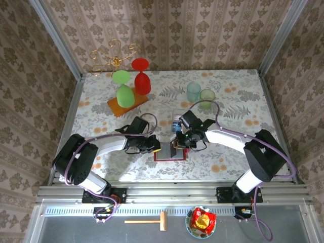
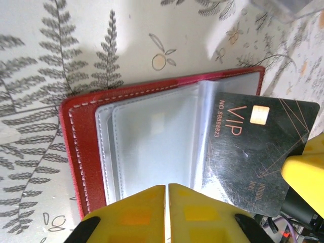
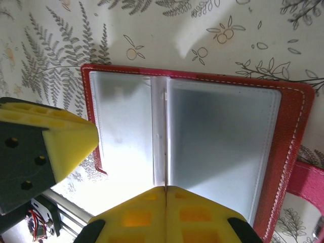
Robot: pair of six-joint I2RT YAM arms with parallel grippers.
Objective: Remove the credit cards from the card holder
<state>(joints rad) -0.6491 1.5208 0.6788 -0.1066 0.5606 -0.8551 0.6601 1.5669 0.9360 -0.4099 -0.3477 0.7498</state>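
Now: right gripper (image 3: 166, 215) clamped on black card (image 2: 253, 152), card on edge at spine of open card holder (image 3: 291, 152). Left gripper (image 2: 167, 215) fingers slightly apart at holder's edge. Cloudy pockets (image 3: 223, 142), contents unclear. Floral table (image 2: 30, 61) beneath.

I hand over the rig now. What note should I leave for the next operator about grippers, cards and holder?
Left gripper: slightly open, at the edge of the open card holder.
Right gripper: shut on the black card, which looks mostly out of the holder.
Done: one card nearly extracted.
Left: pull it free, set it down, then check the cloudy pockets; whether other cards remain I cannot tell.
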